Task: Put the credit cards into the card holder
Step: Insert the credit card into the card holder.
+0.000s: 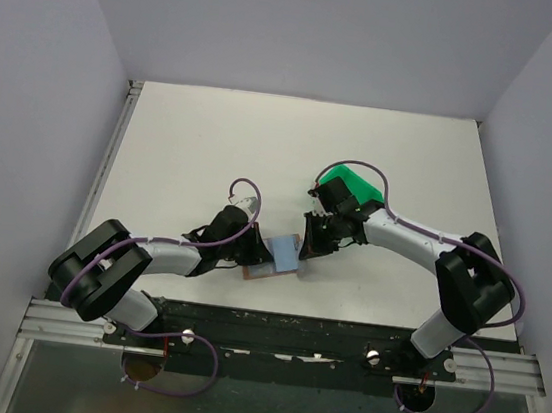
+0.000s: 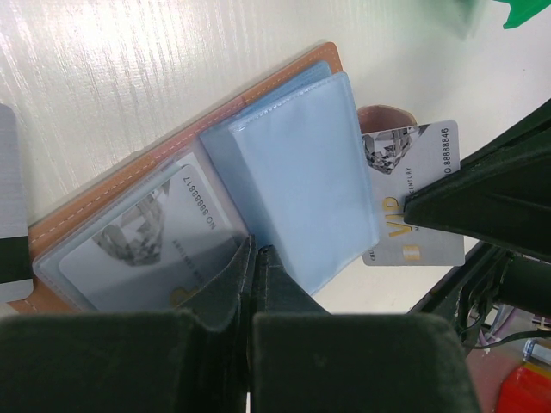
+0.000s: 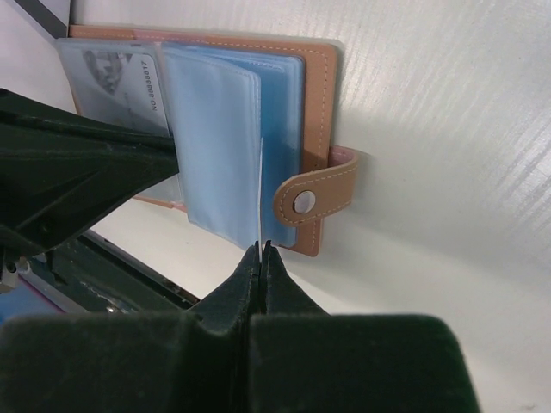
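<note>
The tan card holder (image 2: pixel 184 131) lies open on the white table, its clear blue sleeves (image 2: pixel 297 176) fanned up. One credit card (image 2: pixel 142 245) sits inside the left sleeve. My right gripper (image 3: pixel 263 248) is shut on a second credit card (image 2: pixel 415 232), seen edge-on in the right wrist view, its far end between the sleeves. The snap tab (image 3: pixel 314 200) points towards that gripper. My left gripper (image 2: pixel 258 251) is shut, its tips against the sleeves at the holder's near edge. A third card (image 2: pixel 7 198) lies flat at the left.
A green plastic bin (image 1: pixel 351 189) stands just behind the right gripper (image 1: pixel 312 243). The left gripper (image 1: pixel 253 254) and the holder (image 1: pixel 270 271) are close to the table's near edge, by the black rail (image 1: pixel 281 328). White walls enclose the table.
</note>
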{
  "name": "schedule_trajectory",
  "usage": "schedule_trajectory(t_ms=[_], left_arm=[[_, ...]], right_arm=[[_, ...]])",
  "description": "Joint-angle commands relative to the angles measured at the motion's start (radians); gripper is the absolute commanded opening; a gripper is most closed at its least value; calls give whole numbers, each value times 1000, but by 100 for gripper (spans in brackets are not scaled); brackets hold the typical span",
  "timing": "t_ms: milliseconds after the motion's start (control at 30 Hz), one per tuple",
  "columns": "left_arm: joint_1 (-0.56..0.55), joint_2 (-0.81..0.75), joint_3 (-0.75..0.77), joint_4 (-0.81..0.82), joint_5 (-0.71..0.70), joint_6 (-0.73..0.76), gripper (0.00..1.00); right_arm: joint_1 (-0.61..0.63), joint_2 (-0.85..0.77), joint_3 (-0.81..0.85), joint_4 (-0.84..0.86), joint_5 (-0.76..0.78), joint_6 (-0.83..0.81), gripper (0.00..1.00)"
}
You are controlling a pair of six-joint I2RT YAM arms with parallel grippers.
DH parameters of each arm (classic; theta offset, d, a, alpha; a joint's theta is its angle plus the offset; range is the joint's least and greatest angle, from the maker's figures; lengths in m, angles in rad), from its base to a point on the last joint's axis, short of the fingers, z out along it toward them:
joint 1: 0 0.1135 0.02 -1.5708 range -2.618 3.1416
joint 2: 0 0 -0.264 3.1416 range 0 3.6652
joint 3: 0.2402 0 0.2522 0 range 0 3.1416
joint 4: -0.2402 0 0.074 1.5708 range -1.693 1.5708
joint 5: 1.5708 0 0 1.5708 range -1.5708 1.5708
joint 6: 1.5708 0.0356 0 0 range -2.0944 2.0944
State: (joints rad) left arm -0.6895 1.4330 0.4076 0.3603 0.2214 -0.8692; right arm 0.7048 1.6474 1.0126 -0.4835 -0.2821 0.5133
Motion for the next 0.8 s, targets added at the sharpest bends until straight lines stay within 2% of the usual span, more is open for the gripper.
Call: schedule_trajectory(t_ms=[0, 233, 533, 767], left_arm=[[-5, 14, -18, 3, 19, -2, 0], [-4, 15, -18, 5, 19, -4, 0], [-5, 17, -18, 5, 22, -2, 0], [-7, 21, -13, 3, 24, -1, 0]], right_arm=[[-2, 25, -11, 34, -55, 2, 0], [-2, 6, -12, 43, -55, 4, 0], [-1, -55, 4, -69, 167, -6, 0], [-1, -86, 4, -32, 64, -25, 0]])
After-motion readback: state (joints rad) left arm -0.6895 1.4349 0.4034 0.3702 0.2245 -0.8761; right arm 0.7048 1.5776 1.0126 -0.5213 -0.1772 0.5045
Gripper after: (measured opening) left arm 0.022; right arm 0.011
